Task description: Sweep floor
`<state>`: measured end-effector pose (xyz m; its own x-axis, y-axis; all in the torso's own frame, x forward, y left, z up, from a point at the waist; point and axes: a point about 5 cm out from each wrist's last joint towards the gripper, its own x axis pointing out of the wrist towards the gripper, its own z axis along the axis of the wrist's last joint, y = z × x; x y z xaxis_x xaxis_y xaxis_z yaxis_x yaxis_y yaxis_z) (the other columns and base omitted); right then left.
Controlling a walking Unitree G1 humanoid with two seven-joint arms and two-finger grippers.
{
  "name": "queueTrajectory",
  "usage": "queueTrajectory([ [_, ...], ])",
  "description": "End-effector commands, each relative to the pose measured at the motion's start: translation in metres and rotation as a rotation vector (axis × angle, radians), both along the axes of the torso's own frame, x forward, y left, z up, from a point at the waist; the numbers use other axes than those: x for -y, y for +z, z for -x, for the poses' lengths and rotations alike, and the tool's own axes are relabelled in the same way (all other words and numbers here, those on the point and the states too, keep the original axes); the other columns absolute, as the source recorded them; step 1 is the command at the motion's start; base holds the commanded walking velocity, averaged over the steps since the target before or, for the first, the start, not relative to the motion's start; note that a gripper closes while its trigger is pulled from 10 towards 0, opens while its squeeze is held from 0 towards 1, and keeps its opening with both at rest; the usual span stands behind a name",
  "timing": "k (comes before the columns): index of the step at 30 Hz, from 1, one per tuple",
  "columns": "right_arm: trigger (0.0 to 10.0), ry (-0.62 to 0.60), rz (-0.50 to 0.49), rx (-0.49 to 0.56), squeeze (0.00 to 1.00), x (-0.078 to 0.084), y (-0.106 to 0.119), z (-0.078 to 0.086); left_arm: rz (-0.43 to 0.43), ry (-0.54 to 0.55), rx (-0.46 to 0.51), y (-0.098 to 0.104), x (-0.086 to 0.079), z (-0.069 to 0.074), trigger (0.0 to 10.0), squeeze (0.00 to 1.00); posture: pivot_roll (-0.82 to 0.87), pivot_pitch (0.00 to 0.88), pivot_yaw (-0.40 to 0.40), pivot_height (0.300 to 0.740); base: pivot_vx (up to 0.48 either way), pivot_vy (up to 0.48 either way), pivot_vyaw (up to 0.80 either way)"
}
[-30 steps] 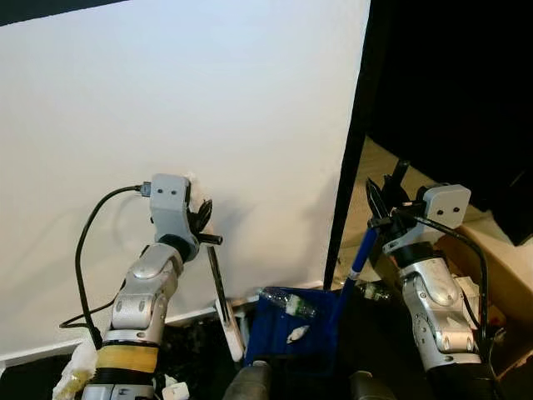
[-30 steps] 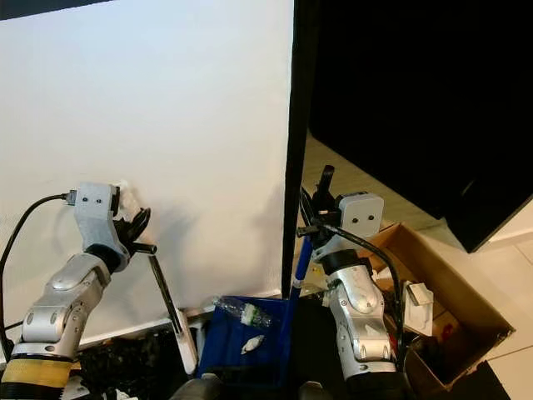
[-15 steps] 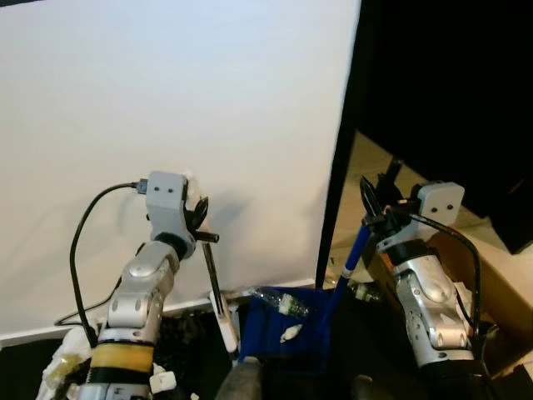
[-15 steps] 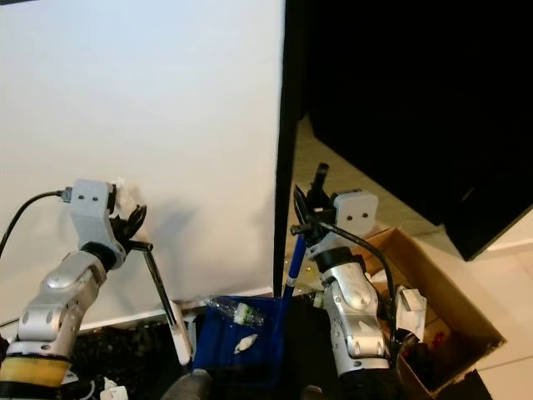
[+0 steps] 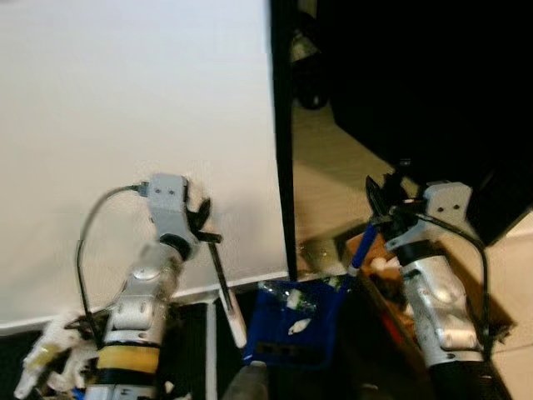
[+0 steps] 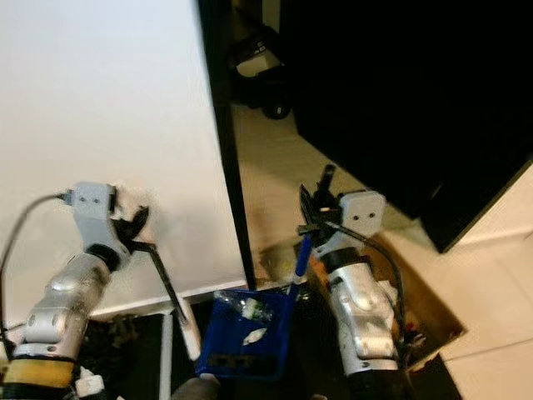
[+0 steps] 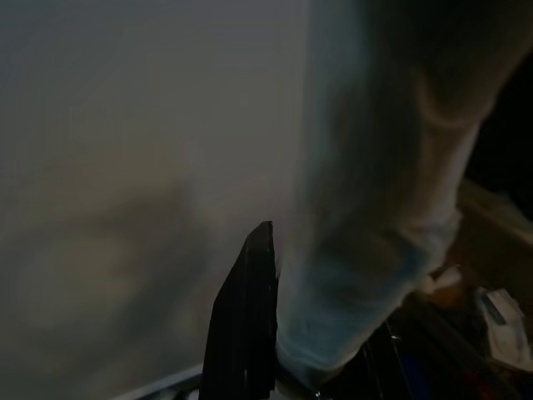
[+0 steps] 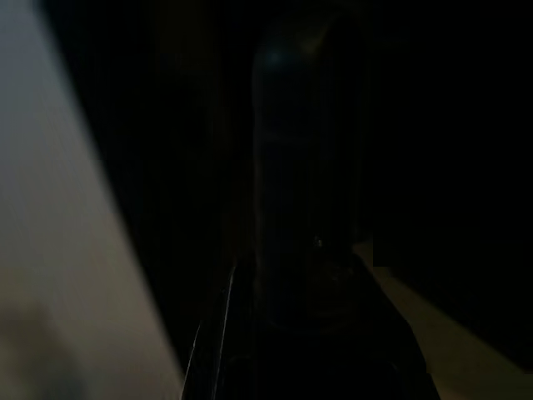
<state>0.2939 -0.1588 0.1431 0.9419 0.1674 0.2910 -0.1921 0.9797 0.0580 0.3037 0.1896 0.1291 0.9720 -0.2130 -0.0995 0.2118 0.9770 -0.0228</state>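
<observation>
The left gripper (image 5: 202, 223) was clamped on the top of a thin black broom handle (image 6: 164, 279), which slanted down to a pale, flat brush head (image 5: 236, 321) by the floor, just in front of a broad, smooth white wall panel (image 5: 133, 108). The right gripper (image 6: 312, 212) was closed round the upper end of a glossy blue plastic handle (image 6: 299, 260), and that handle ran down to a deep blue plastic dustpan (image 6: 244, 337) sitting low between the two silver arms. Inside the dustpan lay a crumpled clear plastic bottle (image 5: 287, 294) and a small scrap of white paper (image 6: 252, 335). Beside the right arm stood an open brown cardboard box (image 6: 416, 308) on pale, shiny floor tiles (image 6: 491, 275), with a dark black slab (image 6: 400, 92) looming behind it. The head views were soft with blur. From the left wrist, one black finger (image 7: 246, 333) showed against the grey-white wall with a pale, blurred rounded shape (image 7: 375, 208) close by; I could not tell what that was. The right wrist view was very dark: a rounded, dark cylinder (image 8: 308, 208), probably the grasped handle, and a pale strip of wall along one edge.
</observation>
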Motion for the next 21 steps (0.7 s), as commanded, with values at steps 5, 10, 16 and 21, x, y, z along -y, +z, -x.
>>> queueTrajectory([
  [5, 10.0, 0.017, -0.007, 0.022, 0.0, -0.005, 0.0045, 0.0002, -0.009, 0.014, 0.019, 0.0024, -0.0042, -0.0001, 10.0, 0.0, 0.13, 0.111, 0.065, 0.74, 0.0, 0.0, 0.0],
  [10, 10.0, 0.018, -0.007, 0.022, 0.0, -0.0052, 0.0046, 0.0005, -0.006, 0.014, 0.021, 0.0025, -0.0044, 0.0, 10.0, 0.0, 0.13, 0.112, 0.066, 0.74, 0.0, 0.0, 0.0],
  [16, 10.0, 0.019, -0.007, 0.022, 0.0, -0.0055, 0.0048, 0.0007, -0.004, 0.016, 0.02, 0.0025, -0.0047, -0.0004, 10.0, 0.0, 0.13, 0.114, 0.065, 0.74, 0.0, 0.0, 0.0],
  [21, 10.0, 0.02, -0.006, 0.021, 0.0, -0.0059, 0.0047, 0.0008, -0.004, 0.017, 0.017, 0.0022, -0.0051, -0.0005, 10.0, 0.0, 0.13, 0.115, 0.064, 0.74, 0.0, 0.0, 0.0],
])
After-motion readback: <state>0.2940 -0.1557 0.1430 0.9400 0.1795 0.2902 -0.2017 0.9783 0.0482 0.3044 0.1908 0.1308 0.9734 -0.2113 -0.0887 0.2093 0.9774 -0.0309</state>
